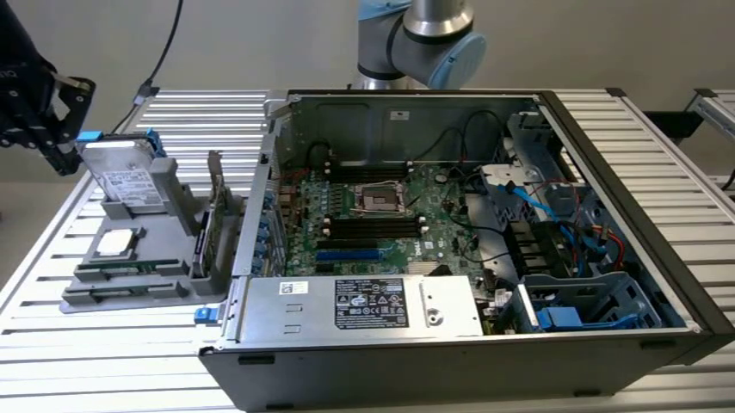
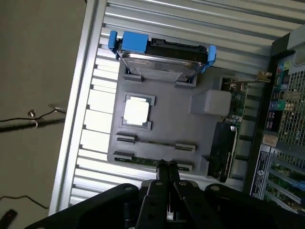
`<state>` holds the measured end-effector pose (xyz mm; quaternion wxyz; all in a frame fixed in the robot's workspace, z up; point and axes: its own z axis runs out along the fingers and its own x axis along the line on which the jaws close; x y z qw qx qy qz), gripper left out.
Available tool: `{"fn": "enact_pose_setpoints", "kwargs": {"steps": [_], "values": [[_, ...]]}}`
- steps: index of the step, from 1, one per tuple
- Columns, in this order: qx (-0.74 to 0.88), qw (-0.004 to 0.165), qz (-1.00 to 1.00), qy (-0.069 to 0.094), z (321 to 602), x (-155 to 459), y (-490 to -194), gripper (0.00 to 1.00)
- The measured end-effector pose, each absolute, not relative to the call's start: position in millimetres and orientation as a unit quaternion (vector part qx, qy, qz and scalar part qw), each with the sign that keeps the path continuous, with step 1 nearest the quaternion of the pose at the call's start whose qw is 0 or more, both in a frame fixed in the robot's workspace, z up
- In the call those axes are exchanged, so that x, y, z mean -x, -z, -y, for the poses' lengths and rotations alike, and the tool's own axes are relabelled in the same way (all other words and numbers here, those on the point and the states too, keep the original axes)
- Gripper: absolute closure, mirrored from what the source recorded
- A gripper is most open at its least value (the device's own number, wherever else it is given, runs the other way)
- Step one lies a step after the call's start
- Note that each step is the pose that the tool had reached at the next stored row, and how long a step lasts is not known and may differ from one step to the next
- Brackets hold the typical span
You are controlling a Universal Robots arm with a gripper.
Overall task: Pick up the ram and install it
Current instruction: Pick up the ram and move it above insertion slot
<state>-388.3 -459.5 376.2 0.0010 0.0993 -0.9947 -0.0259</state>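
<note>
The ram (image 2: 139,161) is a narrow green stick lying in the outer slot of a grey holder (image 2: 178,126); in the exterior view the ram (image 1: 124,274) lies near that holder's front. My gripper (image 2: 167,167) is shut, its two fingers pressed together with nothing between them. It hovers above the holder, its tips lined up over the ram's slot in the wrist view. In the exterior view the gripper (image 1: 58,155) hangs high by the holder at the exterior view's left edge. The motherboard's black memory slots (image 1: 370,225) lie inside the open computer case (image 1: 643,249).
On the holder also sit a hard drive (image 2: 162,59) with blue rails, a square silver processor (image 2: 137,112) and an upright expansion card (image 2: 228,138). A power supply (image 1: 361,303) fills the case's front. Loose cables (image 2: 33,121) lie off the slatted table (image 2: 95,138).
</note>
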Motion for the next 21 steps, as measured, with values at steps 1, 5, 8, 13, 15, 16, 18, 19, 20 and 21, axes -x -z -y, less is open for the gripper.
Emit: {"fn": "enact_pose_setpoints", "kwargs": {"steps": [1,5,8,13,15,16,18,19,20,21], "values": [[-0.108,0.001,0.994,0.026,459.5,388.3,-376.1,0.9],[-0.144,0.002,0.989,0.027,459.4,388.2,-375.8,0.9],[-0.171,0.003,0.985,0.028,459.4,388.2,-375.5,0.9],[-0.216,0.003,0.976,0.032,459.5,388.2,-374.6,0.9],[-0.233,0.003,0.972,0.034,459.5,388.3,-374.3,0.9],[-0.242,0.003,0.97,0.035,459.5,388.3,-374.1,0.9],[-0.26,0.003,0.965,0.038,459.5,388.3,-373.6,0.9],[-0.269,0.003,0.962,0.04,459.5,388.3,-373.3,0.9],[-0.277,0.003,0.96,0.041,459.5,388.2,-373.0,0.9],[-0.286,0.003,0.957,0.044,459.5,388.2,-372.8,0.9]]}}
